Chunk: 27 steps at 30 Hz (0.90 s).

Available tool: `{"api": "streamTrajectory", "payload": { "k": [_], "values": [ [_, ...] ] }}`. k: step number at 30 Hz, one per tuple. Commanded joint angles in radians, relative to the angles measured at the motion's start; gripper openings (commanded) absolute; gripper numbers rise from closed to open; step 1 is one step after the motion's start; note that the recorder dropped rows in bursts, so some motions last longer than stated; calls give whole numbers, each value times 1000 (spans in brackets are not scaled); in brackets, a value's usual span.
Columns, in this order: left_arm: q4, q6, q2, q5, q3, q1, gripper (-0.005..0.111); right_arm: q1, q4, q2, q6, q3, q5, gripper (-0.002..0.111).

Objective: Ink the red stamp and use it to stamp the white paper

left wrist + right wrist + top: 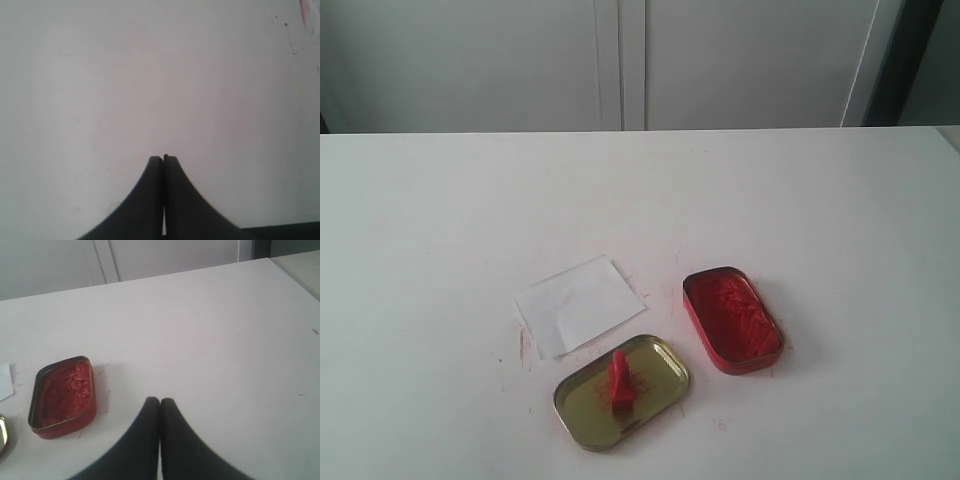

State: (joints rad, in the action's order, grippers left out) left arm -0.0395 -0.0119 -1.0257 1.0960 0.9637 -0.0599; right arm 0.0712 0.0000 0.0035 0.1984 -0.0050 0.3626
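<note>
Neither tool shows in the exterior view. The left tool (163, 158) and right tool (159, 400) are pressed closed, empty. The red stamp (619, 378) sits in the smeared gold lid (582, 425), just beside the creased paper (578, 304). Its base is hard to make out.

Jaws together, red ink tin (70, 425) nearby

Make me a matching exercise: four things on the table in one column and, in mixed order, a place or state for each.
1. red stamp
2. white paper
3. ink tin
4. gold lid

A. open, full of red ink
B. lies flat beside the gold lid
C. smeared with red, holds another thing
D. sits inside the gold lid

Pairs: 1-D, 2-B, 3-A, 4-C
</note>
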Motion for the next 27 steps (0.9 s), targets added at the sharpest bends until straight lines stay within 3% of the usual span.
{"api": "streamTrajectory", "payload": {
  "k": [1,17,27],
  "values": [
    [-14,-15,-77,26,42,47,0,6,0,-3,-3,5,-14,0],
    [-4,137,-362,-15,191,365,0,6,0,-3,-31,5,-14,0],
    [-4,173,-479,-27,290,488,0,6,0,-3,-31,5,-14,0]
  ]
}}
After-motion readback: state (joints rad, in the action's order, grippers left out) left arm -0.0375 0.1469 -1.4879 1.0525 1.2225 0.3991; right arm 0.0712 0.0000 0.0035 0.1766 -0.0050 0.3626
